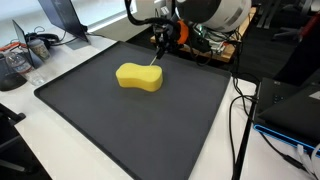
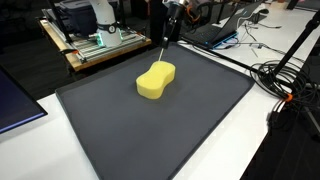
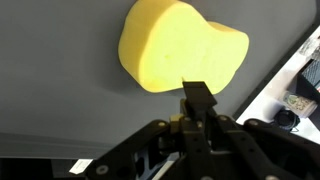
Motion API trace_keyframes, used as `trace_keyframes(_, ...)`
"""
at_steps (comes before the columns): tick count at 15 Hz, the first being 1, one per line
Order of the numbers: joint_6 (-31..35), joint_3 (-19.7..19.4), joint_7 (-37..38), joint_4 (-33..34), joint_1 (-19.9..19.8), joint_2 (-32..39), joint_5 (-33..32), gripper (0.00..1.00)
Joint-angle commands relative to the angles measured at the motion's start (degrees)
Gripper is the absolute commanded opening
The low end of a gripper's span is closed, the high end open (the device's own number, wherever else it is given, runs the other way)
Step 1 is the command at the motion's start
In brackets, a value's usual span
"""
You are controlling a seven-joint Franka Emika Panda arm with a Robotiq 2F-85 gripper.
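A yellow, peanut-shaped sponge [image 1: 138, 77] [image 2: 155, 80] lies on a large dark grey mat [image 1: 120, 125] [image 2: 170, 135]. My gripper [image 1: 160, 42] [image 2: 168, 28] hangs just behind the sponge's far end and is shut on a thin rod [image 1: 155, 56] [image 2: 163, 48]. The rod slants down, and its tip is at the sponge's edge. In the wrist view the shut gripper [image 3: 197, 100] points at the sponge [image 3: 175, 50], which fills the upper middle. I cannot see the rod's tip there.
The mat lies on a white table. A laptop [image 1: 65, 18] and headphones [image 1: 30, 45] sit beyond one corner, and cables [image 1: 240, 110] [image 2: 285, 80] run along one side. A wooden cart with equipment [image 2: 95, 38] stands behind, and another laptop [image 2: 15, 105] lies beside the mat.
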Motion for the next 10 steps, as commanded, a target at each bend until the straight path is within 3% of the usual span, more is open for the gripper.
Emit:
trace_keyframes(1,1.97,-8.99,-6.13,4.84,8.24,3.65,4.01,0.03)
trace_keyframes(2,1.97,-5.57,-4.66,3.71,5.63,3.10,1.27,0.03)
trace_keyframes(4,1.95,-4.10,-6.63,4.70,4.24,2.04,2.58,0.03)
trace_keyframes(7,1.54,-0.05,-6.08,3.27,-1.78,-1.49,2.13,0.03)
trace_keyframes(10,1.31,7.34,-6.67,2.55,-11.94,-4.96,2.22,0.03)
